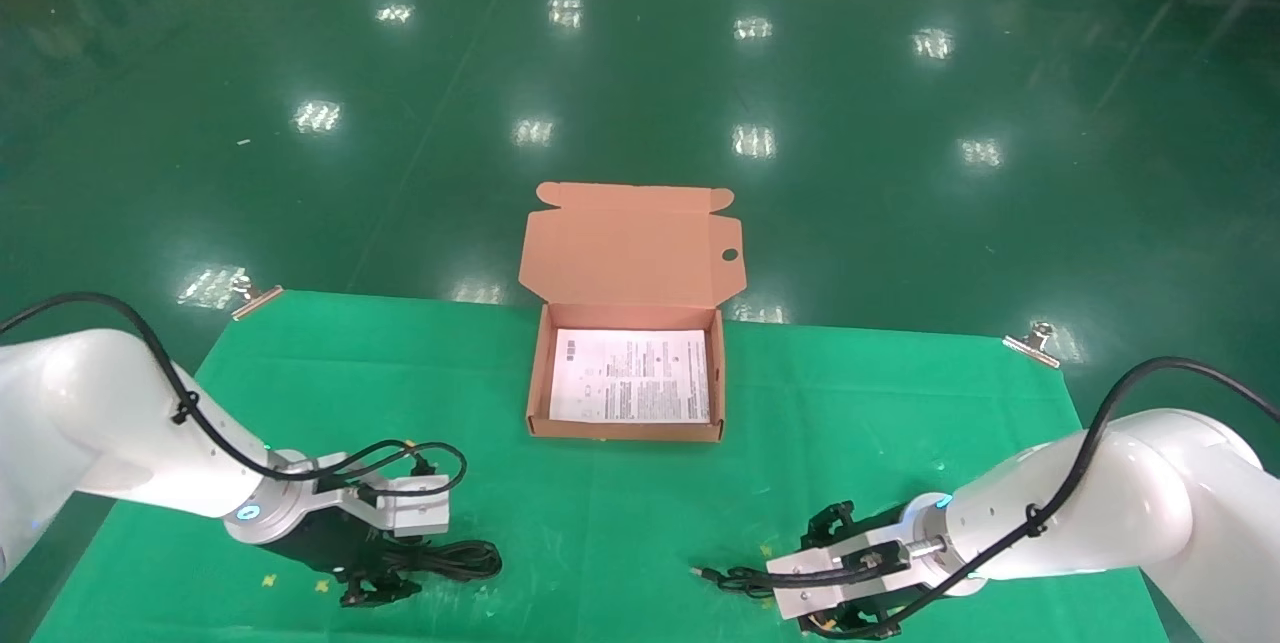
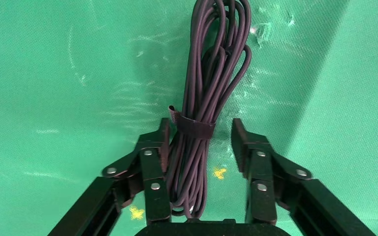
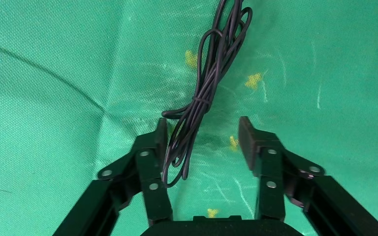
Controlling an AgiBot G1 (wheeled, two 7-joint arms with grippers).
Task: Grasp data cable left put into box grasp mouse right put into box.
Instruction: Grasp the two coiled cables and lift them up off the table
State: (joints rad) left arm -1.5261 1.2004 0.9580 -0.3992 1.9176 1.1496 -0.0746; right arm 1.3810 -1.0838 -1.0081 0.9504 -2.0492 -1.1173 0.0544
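Note:
The data cable [image 2: 211,64], a black bundle bound with a strap, lies on the green cloth between the fingers of my open left gripper [image 2: 200,132], against one finger. In the head view the cable [image 1: 460,558] and left gripper [image 1: 375,585] are at the front left. My right gripper [image 3: 204,132] is open over a thin black looped cord [image 3: 211,73] at the front right [image 1: 838,578]; its USB plug [image 1: 705,575] points left. The mouse body is out of view. The box [image 1: 540,393] stands open at centre, holding a white sheet [image 1: 632,375].
The box lid [image 1: 630,243] stands up at the back, with a round hole [image 1: 729,254]. Metal clamps [image 1: 256,301] [image 1: 1030,343] hold the green cloth's [image 1: 620,523] far corners. Small yellow marks [image 1: 268,580] dot the cloth. Shiny green floor lies beyond the far edge.

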